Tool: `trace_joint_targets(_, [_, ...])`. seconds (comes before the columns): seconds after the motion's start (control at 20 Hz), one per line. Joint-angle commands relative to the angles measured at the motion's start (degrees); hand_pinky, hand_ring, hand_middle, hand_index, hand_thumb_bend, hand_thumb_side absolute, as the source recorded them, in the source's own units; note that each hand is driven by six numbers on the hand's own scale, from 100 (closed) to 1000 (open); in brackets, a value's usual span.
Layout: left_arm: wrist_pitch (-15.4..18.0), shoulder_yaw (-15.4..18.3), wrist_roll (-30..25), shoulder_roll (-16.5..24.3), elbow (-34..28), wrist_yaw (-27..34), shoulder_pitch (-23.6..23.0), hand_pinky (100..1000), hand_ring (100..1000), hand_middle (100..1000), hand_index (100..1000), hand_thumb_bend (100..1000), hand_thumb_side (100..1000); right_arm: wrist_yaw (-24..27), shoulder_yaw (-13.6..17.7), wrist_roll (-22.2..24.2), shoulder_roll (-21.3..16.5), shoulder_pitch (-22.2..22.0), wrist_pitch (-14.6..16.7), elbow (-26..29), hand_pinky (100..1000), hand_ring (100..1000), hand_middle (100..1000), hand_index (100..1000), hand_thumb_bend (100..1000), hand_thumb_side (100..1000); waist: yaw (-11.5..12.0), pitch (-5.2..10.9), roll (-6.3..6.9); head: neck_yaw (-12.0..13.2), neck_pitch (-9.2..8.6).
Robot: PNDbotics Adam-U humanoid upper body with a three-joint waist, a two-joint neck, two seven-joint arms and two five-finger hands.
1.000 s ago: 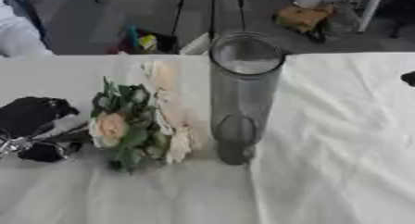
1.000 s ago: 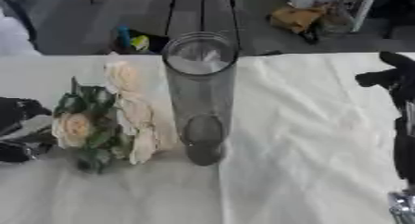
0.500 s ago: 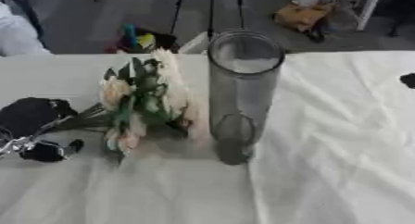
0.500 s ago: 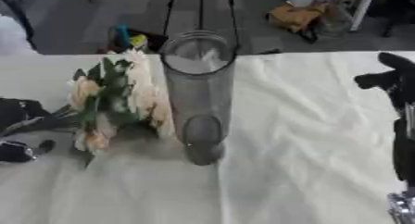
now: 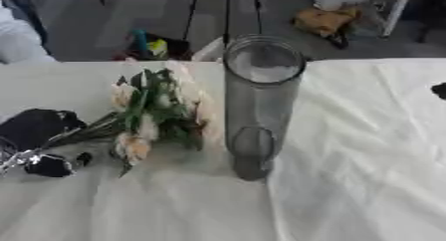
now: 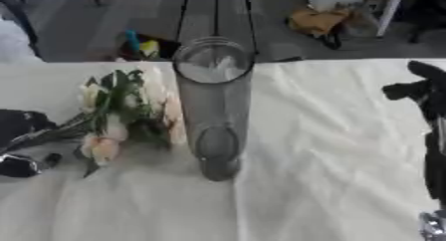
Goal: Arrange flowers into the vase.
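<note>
The right eye view shows the black right hand [image 6: 418,88] raised at the right edge of the white-clothed table [image 6: 331,150], its arm running down that edge, though whether its fingers are spread or curled cannot be told; the left eye view shows only a dark tip of it. At the left edge, the black left hand [image 5: 35,133] is open around the stems of the bunch of cream and pale pink flowers with green leaves [image 5: 161,110]. The blooms are lying on the table, pointing toward the tall clear glass cylinder vase [image 5: 260,105], upright mid-table just beside them.
</note>
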State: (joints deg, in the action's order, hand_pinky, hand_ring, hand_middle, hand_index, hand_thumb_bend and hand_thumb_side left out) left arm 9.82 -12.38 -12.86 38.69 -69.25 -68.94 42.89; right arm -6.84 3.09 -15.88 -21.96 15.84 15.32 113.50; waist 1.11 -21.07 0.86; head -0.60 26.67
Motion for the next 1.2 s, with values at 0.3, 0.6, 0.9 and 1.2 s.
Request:
trace_joint_targets(0.3, [-4.94,1.98,3.40,1.03,-0.05,-3.27,1.58,586,672,701,825,197,588,0.63,-0.04,0.45,-0.69,0.18,-0.07,1.10,799,663,518,826,135,995,-0.16,-0.15,0.73,0.30,-0.94])
trace_joint_targets(0.6, [-6.57,1.51,4.32,0.95,-0.09,-6.49,1.81,584,680,706,819,191,563,0.68,-0.06,0.65,-0.58,0.19,-0.03,1.10,801,664,517,826,138,996,-0.33,-0.36,0.77,0.42,-1.17])
trace_joint_targets(0.9, [-6.41,1.39,4.14,0.34,0.79,-7.63,2.04,581,676,700,813,235,563,0.73,-0.01,0.66,-0.50,0.24,0.13,1.10,802,664,516,827,140,994,-0.75,-0.93,0.78,0.60,-1.49])
trace_joint_targets(1.2, [-5.77,1.67,2.67,0.12,1.50,-7.96,2.27,581,677,703,816,250,538,0.81,-0.13,0.78,-0.44,0.19,0.20,1.10,804,665,515,828,142,992,-0.87,-1.34,0.84,0.70,-1.51])
